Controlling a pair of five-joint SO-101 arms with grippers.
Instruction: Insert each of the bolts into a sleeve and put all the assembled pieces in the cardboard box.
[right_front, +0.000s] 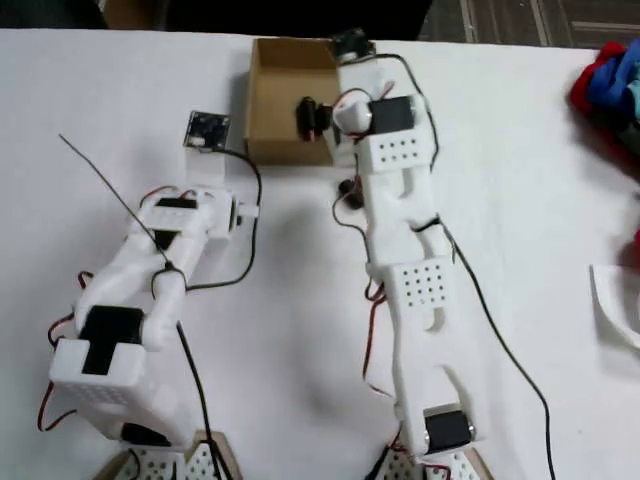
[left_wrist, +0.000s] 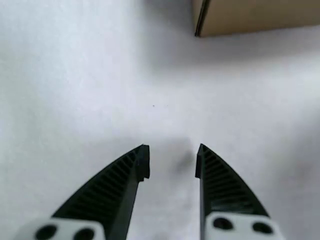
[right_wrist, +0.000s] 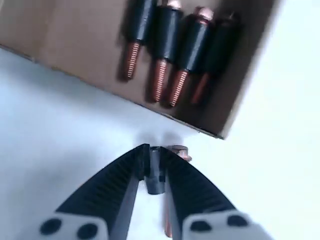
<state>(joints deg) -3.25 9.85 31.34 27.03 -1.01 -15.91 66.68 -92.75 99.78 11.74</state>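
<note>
Lying along the table (right_front: 520, 150) in the high view, one arm ends at the cardboard box (right_front: 280, 100). Left wrist view: the left gripper (left_wrist: 171, 160) gapes near the box. Right wrist view: the right gripper (right_wrist: 155, 160) clamps a sleeve (right_wrist: 154, 176), apparently with its bolt (right_wrist: 180, 151), just outside the box holding four assembled pieces (right_wrist: 192, 40).

a white table (right_front: 520, 170) carries the cardboard box (right_front: 275, 100), with coloured cloth (right_front: 605, 82) at its edge.
</note>
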